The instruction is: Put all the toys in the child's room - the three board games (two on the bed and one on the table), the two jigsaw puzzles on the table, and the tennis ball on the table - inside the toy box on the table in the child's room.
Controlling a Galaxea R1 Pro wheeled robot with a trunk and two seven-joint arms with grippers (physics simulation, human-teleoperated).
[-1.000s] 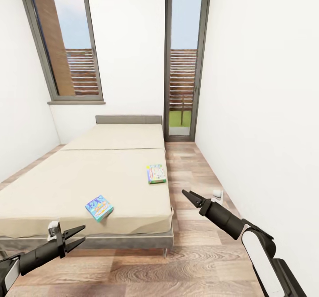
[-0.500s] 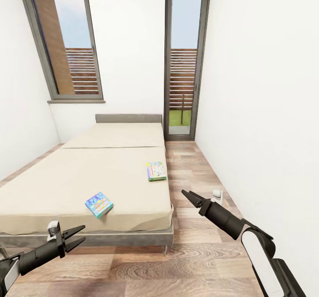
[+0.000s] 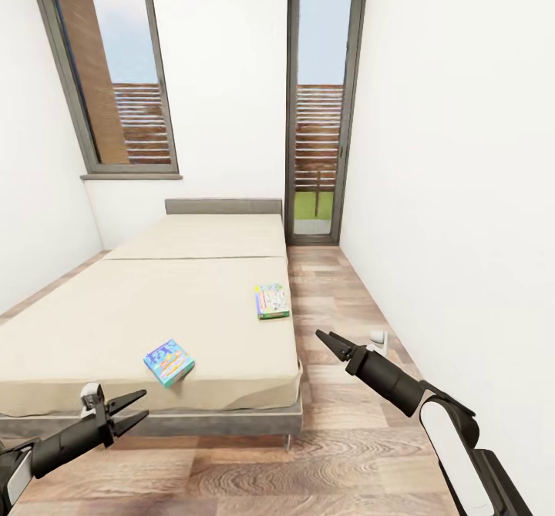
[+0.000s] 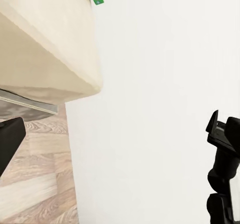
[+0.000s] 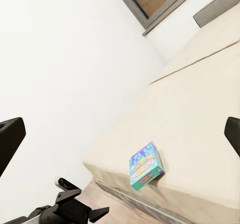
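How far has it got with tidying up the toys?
Nothing looks done yet. Two board games lie on the bed: the blue board game near the foot, the green-edged board game by the side edge. The left pincer and right pincer are open and empty. Both games remain to be picked up.
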